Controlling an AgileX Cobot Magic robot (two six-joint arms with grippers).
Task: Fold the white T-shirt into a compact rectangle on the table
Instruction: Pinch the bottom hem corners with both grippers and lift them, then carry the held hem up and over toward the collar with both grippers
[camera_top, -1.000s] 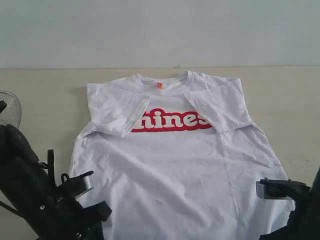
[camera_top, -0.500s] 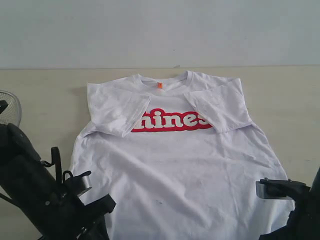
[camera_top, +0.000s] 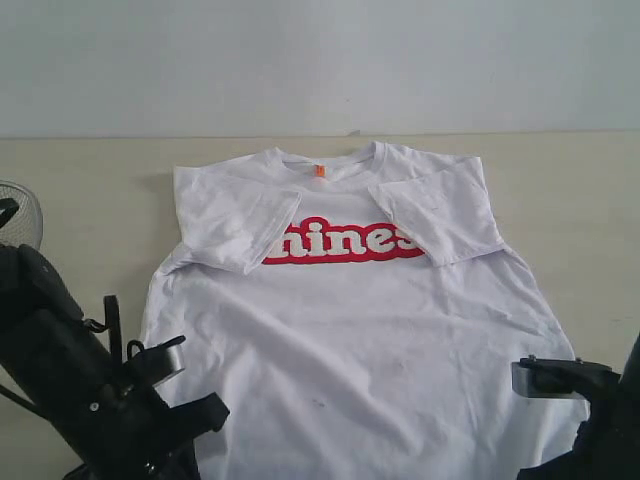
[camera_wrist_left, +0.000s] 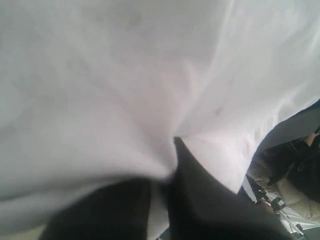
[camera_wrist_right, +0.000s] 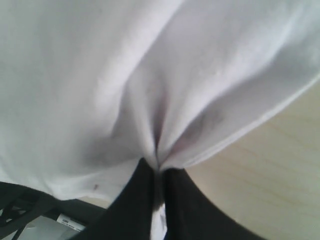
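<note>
mid-frame on the table (camera_top: 90, 190), the white t-shirt (camera_top: 350, 330) lies flat w/ both sleeves folded in (done). left gripper (camera_wrist_left: 162, 175) & right gripper (camera_wrist_right: 159, 170) each pinch hem cloth at lower frame corners; bottom-up folds not yet done.

The shirt (camera_top: 350, 330) lies face up and spread flat on the table (camera_top: 90, 170), collar toward the far side and hem toward the near one, its white body lightly rumpled. Both sleeves (camera_top: 235, 225) are folded inward across the chest, covering the ends of the red bubble-letter print (camera_top: 340, 241) so only "hines" shows, and a small orange tag (camera_top: 319, 170) sits inside the neckline. At each near corner the cloth is gathered into a tight pucker of creases, and beside one of them the pale, faintly grained tabletop shows just past the hem.
</note>
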